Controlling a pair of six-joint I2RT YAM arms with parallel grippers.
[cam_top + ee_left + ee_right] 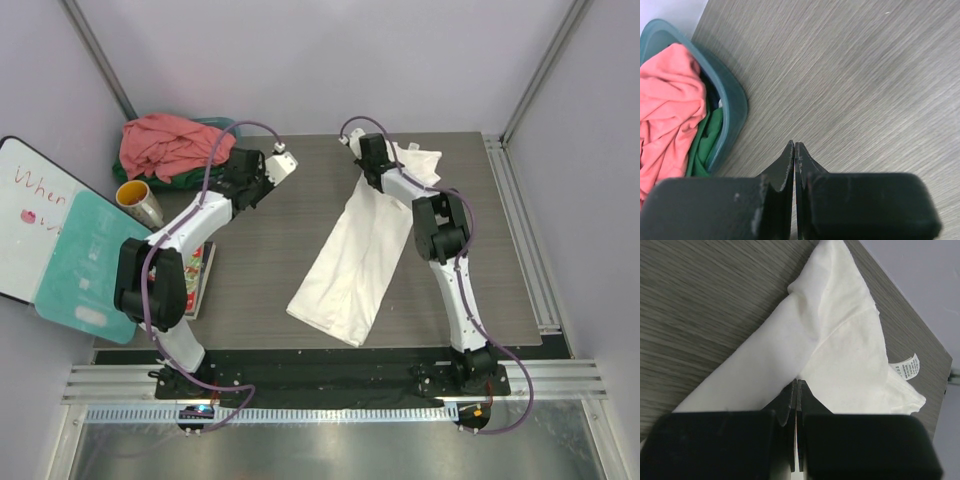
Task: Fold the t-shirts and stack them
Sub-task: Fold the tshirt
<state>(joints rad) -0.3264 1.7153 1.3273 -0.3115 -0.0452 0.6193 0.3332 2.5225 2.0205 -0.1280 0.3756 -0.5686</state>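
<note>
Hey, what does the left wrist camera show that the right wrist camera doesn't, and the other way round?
Only the left wrist view: the teal basin, holding the salmon-pink t-shirt and the dark green t-shirt.
Only the right wrist view: the white t-shirt lying on the table, its care label showing.
Both: the grey wood-grain table and a shut hand, the left hand over bare table, the right hand with its tips at the white cloth.
</note>
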